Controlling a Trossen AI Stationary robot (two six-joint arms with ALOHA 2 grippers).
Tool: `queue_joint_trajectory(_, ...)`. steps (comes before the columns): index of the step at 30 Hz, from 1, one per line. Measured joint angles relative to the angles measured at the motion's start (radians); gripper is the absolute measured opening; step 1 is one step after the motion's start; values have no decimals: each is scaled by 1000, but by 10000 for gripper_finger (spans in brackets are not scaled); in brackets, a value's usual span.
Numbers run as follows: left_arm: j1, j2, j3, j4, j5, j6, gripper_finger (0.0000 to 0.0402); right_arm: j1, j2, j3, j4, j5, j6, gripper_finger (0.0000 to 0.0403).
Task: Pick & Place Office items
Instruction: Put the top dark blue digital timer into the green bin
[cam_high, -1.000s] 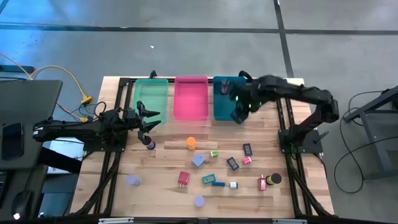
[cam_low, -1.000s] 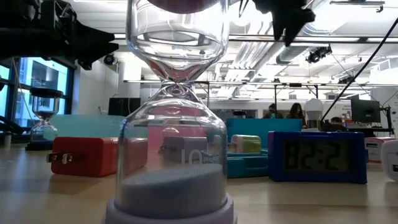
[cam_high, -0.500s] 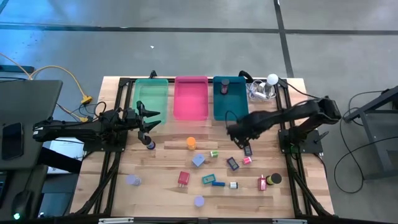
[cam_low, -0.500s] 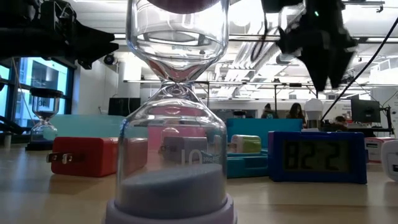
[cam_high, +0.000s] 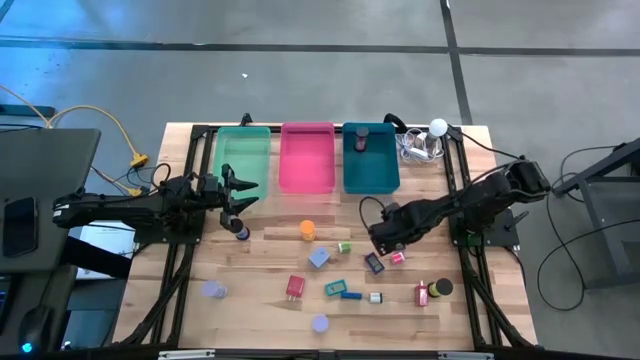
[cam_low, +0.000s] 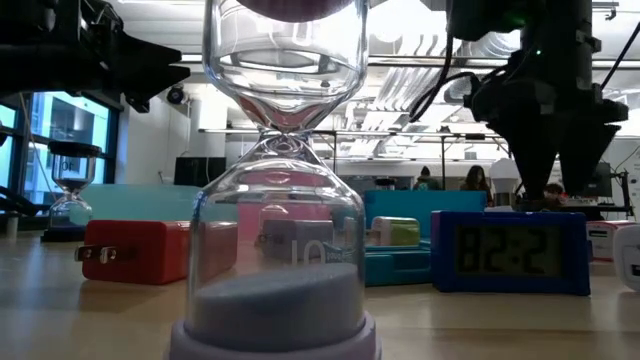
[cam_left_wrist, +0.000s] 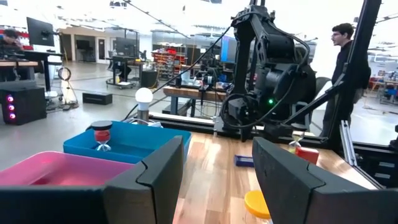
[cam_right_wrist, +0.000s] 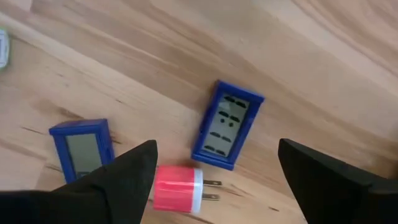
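Right claw spread apart, empty, hovered over a blue clock lying on the tabletop, pink plug beside it, left claw partly apart near the green tray.

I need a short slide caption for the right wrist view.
Open right gripper hovering above two blue clocks and a pink plug.

Green, pink and teal trays are seen on the pale wood-grained desk; a blue clock and pink plug are shown.
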Motion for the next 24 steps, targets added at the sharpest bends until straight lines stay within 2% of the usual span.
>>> queue_joint_trajectory(9, 0, 0, 0, 0, 0, -11, 187, 36, 0, -13, 141, 41, 36, 325)
queue_joint_trajectory(15, 0, 0, 0, 0, 6, -99, 187, 41, 2, -14, 131, 62, 124, 325)
queue_joint_trajectory(24, 0, 0, 0, 0, 6, -107, 187, 41, 2, -14, 17, 50, 203, 325)
